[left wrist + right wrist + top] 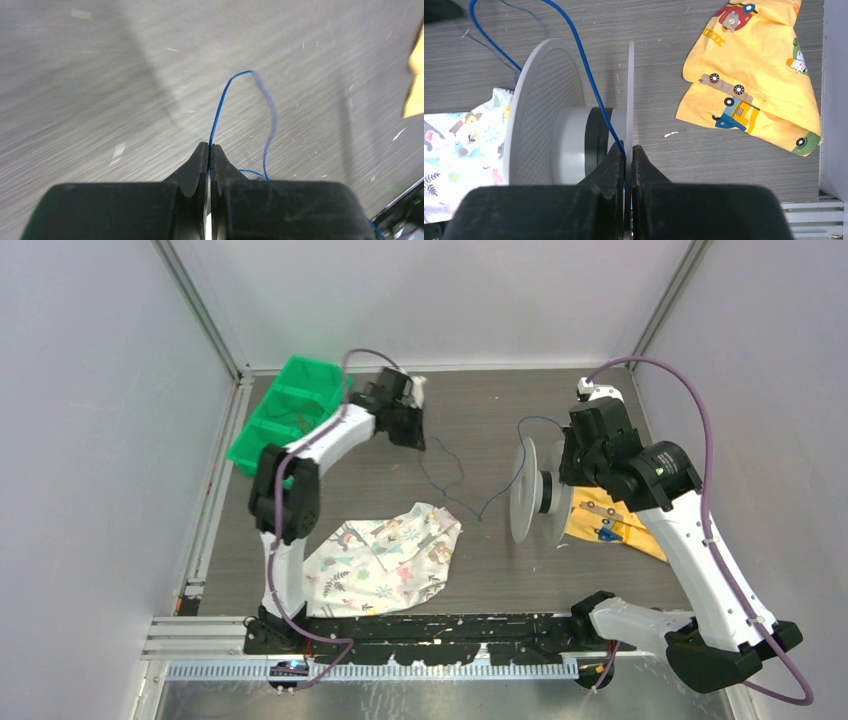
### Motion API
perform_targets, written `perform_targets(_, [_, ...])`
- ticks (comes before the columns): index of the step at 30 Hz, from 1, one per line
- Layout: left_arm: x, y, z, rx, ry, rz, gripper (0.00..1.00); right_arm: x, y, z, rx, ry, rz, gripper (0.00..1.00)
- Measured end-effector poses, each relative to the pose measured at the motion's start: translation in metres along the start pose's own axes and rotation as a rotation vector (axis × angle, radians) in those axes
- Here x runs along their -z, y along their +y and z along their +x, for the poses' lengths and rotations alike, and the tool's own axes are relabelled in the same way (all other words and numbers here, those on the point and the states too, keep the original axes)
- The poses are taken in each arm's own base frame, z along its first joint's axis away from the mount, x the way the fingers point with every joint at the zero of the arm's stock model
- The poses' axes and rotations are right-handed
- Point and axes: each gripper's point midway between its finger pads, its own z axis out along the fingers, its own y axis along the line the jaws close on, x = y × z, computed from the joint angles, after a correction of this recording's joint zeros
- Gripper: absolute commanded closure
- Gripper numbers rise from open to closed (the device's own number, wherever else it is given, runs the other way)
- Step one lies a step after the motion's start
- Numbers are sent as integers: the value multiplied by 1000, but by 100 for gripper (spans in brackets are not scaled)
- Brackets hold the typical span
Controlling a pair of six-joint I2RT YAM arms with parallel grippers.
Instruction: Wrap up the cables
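Observation:
The cable (481, 516) is a thin blue wire trailing in loose loops across the table from my left gripper (412, 430) to the pale grey two-disc spool (523, 490). In the left wrist view my left gripper (209, 146) is shut on the cable (220, 100), which arcs up from the fingertips and curls back down. In the right wrist view my right gripper (629, 149) is shut on the thin edge of the spool's right disc (630, 90), with the cable (589, 75) pinched against it. The spool (544, 110) stands on edge, its hub beside my fingers.
A green bin (290, 410) stands at the back left, beside my left arm. A white patterned cloth (385, 560) lies front centre. A yellow printed cloth (610, 525) lies under my right arm and shows in the right wrist view (754, 85). Enclosure walls stand close on both sides.

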Motion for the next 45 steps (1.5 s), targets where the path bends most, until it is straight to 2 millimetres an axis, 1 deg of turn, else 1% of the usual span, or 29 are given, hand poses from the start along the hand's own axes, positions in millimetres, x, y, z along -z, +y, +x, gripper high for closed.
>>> perform_targets(1, [19,11,-11,39,-39,-17,100,0,0,0,-1,-1,1,99])
perform_targets(2, [46,24,-26,82,-97,-34,100,0,0,0,0,-1,1,99])
perform_targets(4, [96,44,-53,154,-213,-52,100,-1,0,0,1,1,0,99])
perform_targets(5, [129,54,-70,187,-294,-57,100,-1,0,1,3,2,-2,99])
perform_targets(7, [176,74,-92,228,-416,-82,100,0,0,1,3,1,-5,99])
perform_targets(8, [194,81,-99,237,-460,-96,100,1,0,1,2,-1,-7,99])
perform_targets(9, [207,87,-104,243,-492,-108,100,1,0,1,1,-4,-10,99])
perform_targets(10, [213,89,-106,244,-506,-116,100,2,0,0,-1,-7,-13,99])
perform_targets(11, [213,89,-106,244,-505,-117,100,3,0,0,-2,-10,-14,100])
perform_targets(13, [202,85,-99,247,-466,-110,100,7,1,-5,-7,-24,-19,99])
perform_targets(14, [192,83,-91,251,-431,-102,100,10,1,-9,-11,-37,-24,99])
perform_targets(15, [187,82,-86,256,-406,-97,100,12,2,-12,-14,-46,-28,100])
perform_targets(18, [173,74,-58,272,-297,-71,100,17,4,-27,-19,-79,-32,99])
perform_targets(21, [169,69,-30,277,-227,-58,100,14,13,-46,-10,-100,-35,99])
perform_targets(23, [171,66,-10,287,-191,-60,100,7,23,-59,1,-103,-48,100])
perform_targets(25, [178,63,4,291,-176,-69,100,-2,34,-67,19,-88,-70,99])
perform_targets(27, [182,62,1,286,-192,-72,100,-12,45,-68,42,-54,-97,100])
perform_targets(29, [186,63,-10,289,-216,-81,100,-20,53,-61,64,-11,-120,100])
perform_targets(31, [187,68,-31,291,-250,-102,100,-23,56,-50,83,38,-142,100])
perform_targets(33, [183,77,-58,301,-289,-133,100,-20,58,-39,93,78,-168,99])
perform_targets(35, [173,88,-85,301,-315,-164,100,-13,59,-28,98,110,-200,100])
perform_targets(36, [165,95,-96,301,-324,-179,100,-7,59,-22,98,125,-225,99])
perform_targets(37, [154,102,-104,302,-320,-193,100,0,59,-17,97,133,-244,99])
perform_targets(38, [143,109,-107,304,-309,-208,100,8,59,-14,95,135,-266,99])
perform_targets(39, [129,116,-107,306,-284,-222,100,18,58,-12,91,126,-289,99])
perform_targets(41, [102,126,-93,314,-210,-251,100,39,56,-12,81,99,-330,99])
perform_targets(43, [79,130,-66,312,-110,-281,100,63,54,-19,66,51,-371,99])
perform_targets(45, [62,128,-34,291,-14,-310,100,88,56,-35,50,-17,-416,99])
